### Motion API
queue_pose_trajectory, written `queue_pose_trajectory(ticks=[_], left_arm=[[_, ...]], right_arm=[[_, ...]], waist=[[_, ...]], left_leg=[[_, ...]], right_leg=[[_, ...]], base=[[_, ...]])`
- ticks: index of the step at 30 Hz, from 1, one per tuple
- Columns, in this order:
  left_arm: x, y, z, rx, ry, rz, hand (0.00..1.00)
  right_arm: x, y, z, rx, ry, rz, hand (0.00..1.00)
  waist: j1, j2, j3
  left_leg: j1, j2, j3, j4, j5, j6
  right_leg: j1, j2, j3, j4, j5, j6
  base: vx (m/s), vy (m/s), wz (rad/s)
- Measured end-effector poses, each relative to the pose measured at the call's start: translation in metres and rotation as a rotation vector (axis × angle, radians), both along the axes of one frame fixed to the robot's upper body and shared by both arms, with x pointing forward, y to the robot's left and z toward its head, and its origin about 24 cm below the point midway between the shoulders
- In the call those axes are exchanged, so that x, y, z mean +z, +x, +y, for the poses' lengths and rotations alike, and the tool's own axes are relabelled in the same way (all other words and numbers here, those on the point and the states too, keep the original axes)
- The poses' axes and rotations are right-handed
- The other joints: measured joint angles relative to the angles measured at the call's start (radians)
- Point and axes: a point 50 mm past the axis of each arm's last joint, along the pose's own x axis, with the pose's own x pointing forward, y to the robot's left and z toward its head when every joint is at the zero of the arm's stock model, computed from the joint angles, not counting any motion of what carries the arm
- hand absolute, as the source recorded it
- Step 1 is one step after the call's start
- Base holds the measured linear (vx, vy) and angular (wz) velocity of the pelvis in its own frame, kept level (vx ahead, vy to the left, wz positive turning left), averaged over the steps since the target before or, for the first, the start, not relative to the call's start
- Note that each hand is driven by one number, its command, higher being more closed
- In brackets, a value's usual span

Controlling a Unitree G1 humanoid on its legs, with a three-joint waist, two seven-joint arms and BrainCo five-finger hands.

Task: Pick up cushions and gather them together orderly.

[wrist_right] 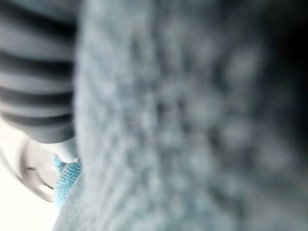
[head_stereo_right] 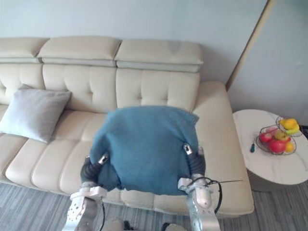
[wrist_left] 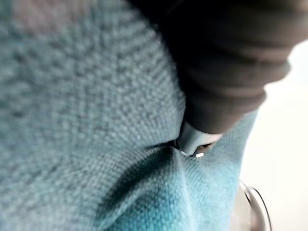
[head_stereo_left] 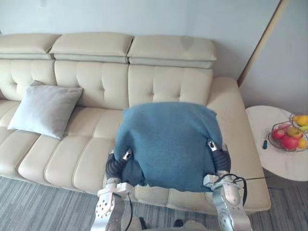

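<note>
Left hand (head_stereo_left: 126,155), right hand (head_stereo_left: 211,144) on blue cushion (head_stereo_left: 168,139); fruit (head_stereo_left: 289,141) in basket (head_stereo_left: 273,131)

Cream sofa (head_stereo_left: 163,84) — grey cushion (head_stereo_left: 45,109) on left seat, leaning against backrest. Round white tabletop (head_stereo_left: 276,163) beside right armrest — fruit basket (head_stereo_left: 273,140) on it.

No readable text, no labels or numbers on blue cushion (head_stereo_left: 168,144), sofa (head_stereo_left: 159,82), side table (head_stereo_left: 284,166)

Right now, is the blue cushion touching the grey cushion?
Apart: the left eye view shows bare sofa between the blue cushion and the grey cushion.
</note>
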Motion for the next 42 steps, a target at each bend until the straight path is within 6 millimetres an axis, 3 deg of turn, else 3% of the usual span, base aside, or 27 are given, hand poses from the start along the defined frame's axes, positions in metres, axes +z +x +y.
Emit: queue_pose_trajectory(ticks=[1,2,4,7,13,17,20,23,27,30,34,35,37,38,40,42], left_arm=[[0.0,0.0,-0.001,0.002,-0.004,-0.001,1.0],[0.0,0.0,-0.001,0.004,-0.007,0.002,1.0],[0.0,0.0,-0.001,0.002,-0.006,0.002,1.0],[-0.006,-0.007,0.0,0.009,-0.005,0.037,1.0],[-0.011,-0.012,0.002,0.006,0.026,0.063,1.0],[-0.016,-0.013,0.004,0.01,0.068,0.092,1.0],[-0.019,0.003,0.003,0.022,0.121,0.098,1.0],[-0.011,0.023,0.005,0.058,0.157,0.062,1.0],[0.023,0.062,0.006,0.128,0.177,-0.07,1.0],[0.062,0.097,0.006,0.2,0.177,-0.193,1.0],[0.132,0.14,0.002,0.261,0.252,-0.399,1.0],[0.158,0.151,-0.001,0.281,0.269,-0.468,1.0],[0.192,0.165,-0.004,0.315,0.312,-0.552,1.0],[0.203,0.169,-0.006,0.32,0.316,-0.575,0.0],[0.244,0.181,-0.009,0.356,0.334,-0.643,0.0],[0.263,0.186,-0.008,0.389,0.341,-0.665,0.0]], right_arm=[[0.0,0.0,0.0,0.0,0.0,0.0,1.0],[-0.002,-0.001,0.0,-0.002,0.002,0.009,1.0],[-0.004,-0.003,0.0,-0.011,0.002,0.023,1.0],[-0.012,-0.009,0.002,-0.021,0.024,0.063,1.0],[-0.03,-0.012,0.004,-0.018,-0.023,0.144,1.0],[-0.033,-0.008,0.005,-0.017,-0.086,0.157,1.0],[-0.043,0.009,0.009,-0.02,-0.13,0.191,1.0],[-0.038,0.035,0.015,-0.023,-0.162,0.175,1.0],[0.002,0.076,0.022,-0.047,-0.202,0.031,1.0],[0.045,0.107,0.032,-0.086,-0.205,-0.106,1.0],[0.119,0.134,0.033,-0.189,-0.224,-0.336,1.0],[0.145,0.141,0.032,-0.239,-0.225,-0.408,1.0],[0.174,0.151,0.031,-0.3,-0.215,-0.467,1.0],[0.183,0.155,0.031,-0.314,-0.214,-0.481,0.0],[0.214,0.164,0.025,-0.386,-0.191,-0.52,0.0],[0.228,0.17,0.023,-0.422,-0.163,-0.522,0.0]], waist=[[0.001,0.004,-0.003],[0.004,0.004,-0.016],[-0.003,-0.016,-0.02],[0.004,-0.039,-0.02],[0.007,-0.061,-0.042],[0.008,-0.062,-0.045],[0.007,-0.065,-0.046],[0.009,-0.06,-0.029],[0.041,-0.046,0.042],[0.052,-0.043,0.067],[0.051,-0.041,0.121],[0.051,-0.04,0.125],[0.05,-0.035,0.15],[0.05,-0.033,0.166],[0.047,-0.016,0.216],[0.046,-0.013,0.223]], left_leg=[[0.015,-0.004,-0.021,-0.055,0.016,-0.026],[0.05,-0.041,-0.04,-0.12,0.025,-0.068],[0.056,-0.068,-0.04,-0.17,0.033,-0.08],[0.111,-0.093,-0.012,-0.204,0.033,-0.08],[0.179,-0.124,-0.009,-0.298,0.036,-0.084],[0.176,-0.133,-0.013,-0.312,0.039,-0.084],[0.14,-0.15,-0.025,-0.348,0.071,-0.076],[0.078,-0.156,-0.041,-0.376,0.109,-0.07],[-0.031,-0.154,-0.044,-0.374,0.148,-0.063],[-0.13,-0.156,-0.055,-0.372,0.181,-0.062],[-0.234,-0.161,-0.084,-0.377,0.225,-0.064],[-0.281,-0.167,-0.093,-0.394,0.251,-0.065],[-0.306,-0.178,-0.101,-0.459,0.305,-0.065],[-0.307,-0.179,-0.104,-0.476,0.319,-0.067],[-0.346,-0.183,-0.128,-0.515,0.361,-0.069],[-0.392,-0.183,-0.139,-0.547,0.39,-0.075]], right_leg=[[-0.006,-0.001,0.012,0.006,-0.001,0.01],[-0.021,-0.014,0.046,0.004,0.006,0.033],[-0.021,-0.025,0.062,-0.05,0.037,0.062],[0.022,-0.033,0.1,-0.121,0.079,0.083],[0.049,-0.036,0.148,-0.184,0.106,0.091],[0.051,-0.031,0.168,-0.228,0.138,0.092],[0.024,-0.034,0.167,-0.259,0.166,0.09],[-0.045,-0.036,0.163,-0.26,0.193,0.083],[-0.185,-0.037,0.163,-0.192,0.199,0.078],[-0.31,-0.045,0.159,-0.123,0.196,0.074],[-0.434,-0.063,0.14,-0.054,0.195,0.071],[-0.492,-0.067,0.136,-0.042,0.198,0.068],[-0.54,-0.074,0.127,-0.04,0.211,0.063],[-0.547,-0.075,0.123,-0.041,0.215,0.062],[-0.594,-0.075,0.109,-0.042,0.227,0.057],[-0.647,-0.07,0.106,-0.058,0.247,0.051]], base=[[0.13,0.23,-0.54],[0.11,0.192,-0.34],[0.07,0.179,-0.21],[0.04,0.115,-0.33],[0.02,0.046,-0.24],[0.01,0.001,-0.18],[-0.01,-0.005,0.0],[-0.08,-0.028,0.06],[-0.16,-0.022,0.03],[-0.18,-0.03,0.11],[-0.14,-0.013,0.23],[-0.1,0.006,0.22],[-0.07,0.013,0.19],[-0.06,0.008,0.19],[-0.05,0.0,0.18],[-0.02,-0.008,0.01]])
